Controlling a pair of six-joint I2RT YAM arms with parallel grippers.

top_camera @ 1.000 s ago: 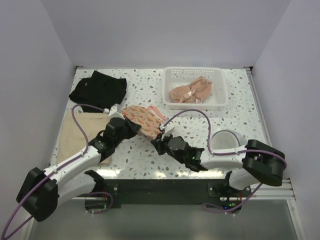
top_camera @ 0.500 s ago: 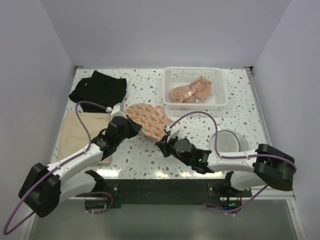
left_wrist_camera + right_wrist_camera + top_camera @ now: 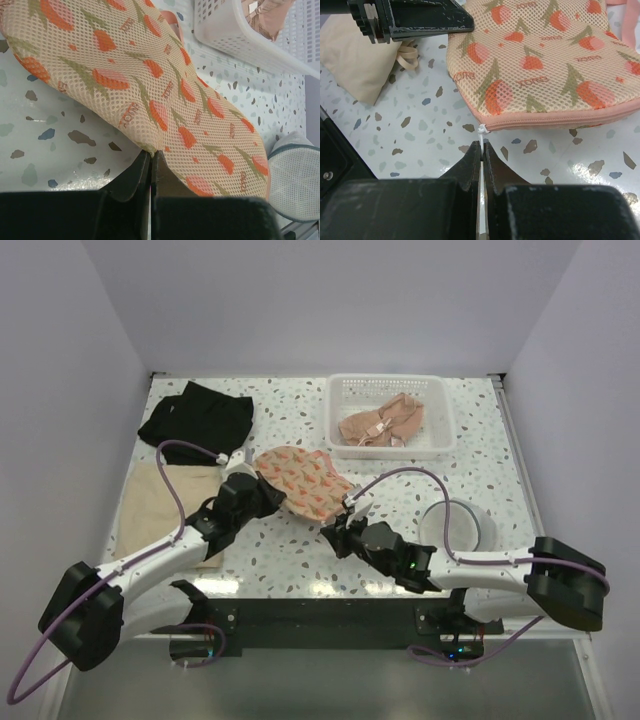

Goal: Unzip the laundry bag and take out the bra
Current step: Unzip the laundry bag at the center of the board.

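Note:
The laundry bag (image 3: 305,480) is a peach mesh pouch printed with orange tulips, held up mid-table between my grippers. My left gripper (image 3: 266,496) is shut on its left mesh edge, and the left wrist view shows the fabric (image 3: 150,85) pinched at the fingertips (image 3: 150,151). My right gripper (image 3: 336,534) sits at the bag's near corner. It (image 3: 482,142) is shut on the small white zipper pull (image 3: 482,131). The pink zipper band (image 3: 560,120) looks closed along its visible length. The bra is hidden.
A white basket (image 3: 440,405) at the back right holds a beige-pink undergarment (image 3: 380,423). Black cloth (image 3: 197,415) lies at the back left, a beige pouch (image 3: 155,505) on the left, and a round grey-white mesh bag (image 3: 455,523) on the right beside my right arm.
Both grippers and the bag between them have shifted to the right, and the right arm has stretched out lower. Both grips are unchanged.

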